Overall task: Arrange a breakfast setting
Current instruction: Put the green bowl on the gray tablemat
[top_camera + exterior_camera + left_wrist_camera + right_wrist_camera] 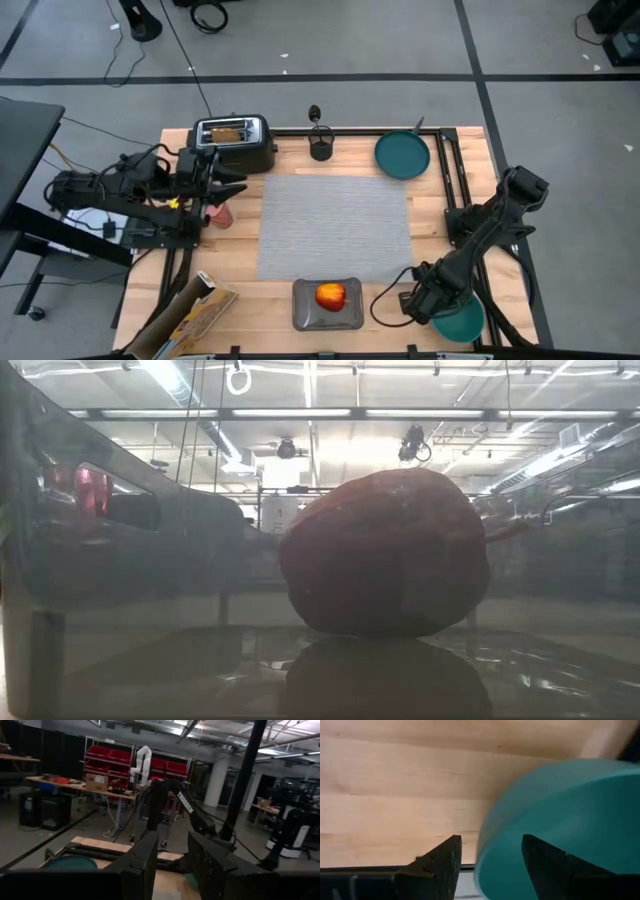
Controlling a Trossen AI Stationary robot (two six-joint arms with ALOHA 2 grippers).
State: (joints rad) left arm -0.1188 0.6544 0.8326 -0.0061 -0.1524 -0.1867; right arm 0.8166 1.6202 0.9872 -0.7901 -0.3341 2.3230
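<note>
Two arms at work: left gripper (232, 187), fingers parted and holding nothing, sits by the pink cup (220, 213) at the placemat's (335, 225) left edge. Apple (330, 295) rests on the near tray (302, 315). Right gripper (423, 301), jaws apart, straddles the teal bowl's (462, 322) rim at near right; the plate (402, 155) lies far right.

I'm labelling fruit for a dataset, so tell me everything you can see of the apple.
The apple is round, red with a yellow-orange patch, and looks smooth-skinned and whole. It sits alone in the grey square tray at the table's near edge, just below the grey placemat. The low view shows it large, dark and backlit, resting on the tray's glossy floor, which mirrors it. Neither gripper touches it.
</note>
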